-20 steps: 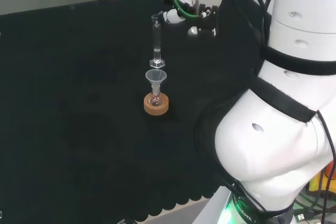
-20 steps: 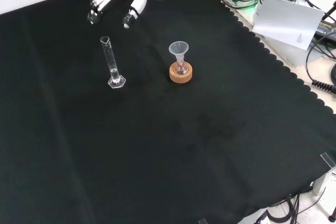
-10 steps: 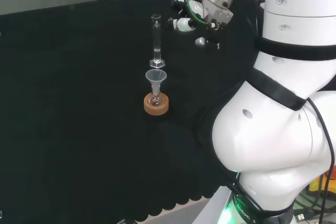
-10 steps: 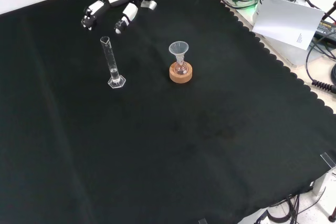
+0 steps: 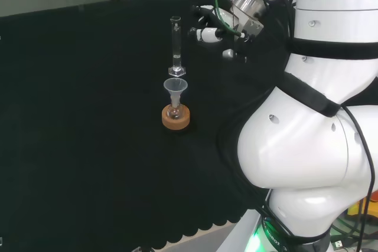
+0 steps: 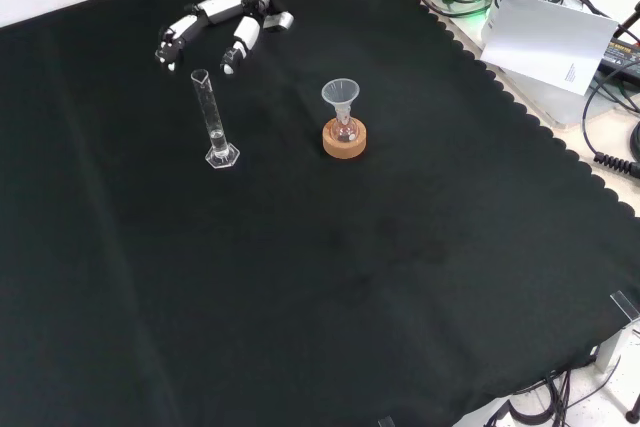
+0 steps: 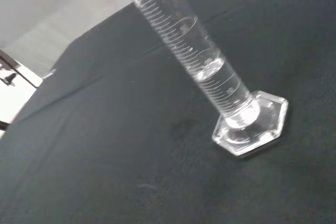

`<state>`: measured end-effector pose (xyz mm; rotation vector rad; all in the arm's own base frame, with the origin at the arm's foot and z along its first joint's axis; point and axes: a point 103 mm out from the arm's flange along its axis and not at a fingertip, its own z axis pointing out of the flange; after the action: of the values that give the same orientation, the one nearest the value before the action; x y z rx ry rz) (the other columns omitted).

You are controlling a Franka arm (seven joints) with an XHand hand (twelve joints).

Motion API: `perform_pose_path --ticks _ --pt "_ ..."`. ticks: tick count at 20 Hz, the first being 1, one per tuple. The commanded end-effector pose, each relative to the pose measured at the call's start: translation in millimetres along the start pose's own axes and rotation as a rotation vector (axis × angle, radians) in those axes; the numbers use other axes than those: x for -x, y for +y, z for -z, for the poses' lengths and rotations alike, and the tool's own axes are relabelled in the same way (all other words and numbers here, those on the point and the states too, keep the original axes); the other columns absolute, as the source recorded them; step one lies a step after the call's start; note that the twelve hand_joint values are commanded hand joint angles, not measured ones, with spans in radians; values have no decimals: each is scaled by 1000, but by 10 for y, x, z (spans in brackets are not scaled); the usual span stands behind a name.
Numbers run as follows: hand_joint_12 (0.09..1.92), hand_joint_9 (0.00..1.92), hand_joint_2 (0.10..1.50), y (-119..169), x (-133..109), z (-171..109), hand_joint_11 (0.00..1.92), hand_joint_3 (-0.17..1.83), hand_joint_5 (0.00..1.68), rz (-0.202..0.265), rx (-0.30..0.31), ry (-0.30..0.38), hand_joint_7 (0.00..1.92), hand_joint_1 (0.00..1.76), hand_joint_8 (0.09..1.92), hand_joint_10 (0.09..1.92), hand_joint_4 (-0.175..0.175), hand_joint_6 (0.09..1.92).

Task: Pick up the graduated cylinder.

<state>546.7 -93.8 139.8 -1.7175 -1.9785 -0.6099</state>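
Fingers relaxed and grasping nothing, your hand hovers just beyond the upright graduated cylinder. Its clear glass nearly vanishes against the worktop; you see a little liquid only close up.

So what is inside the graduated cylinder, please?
The graduated cylinder stands upright on the black cloth. In the wrist view a small amount of clear liquid seems to sit low in the tube, near its hexagonal base. Nothing else is visible inside.
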Motion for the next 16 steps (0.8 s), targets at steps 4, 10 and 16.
perform_pose_path --ticks 4,10,16 --pt "1360 402 1009 17 -1 -286 198 -175 363 32 -25 157 152 888 660 670 -50 87" --pt "1353 415 1006 102 -43 -448 209 -175 373 61 -31 211 172 927 661 662 -48 87" --pt "1329 467 1004 193 -48 -508 252 -175 445 87 -11 267 238 943 656 642 -44 87"
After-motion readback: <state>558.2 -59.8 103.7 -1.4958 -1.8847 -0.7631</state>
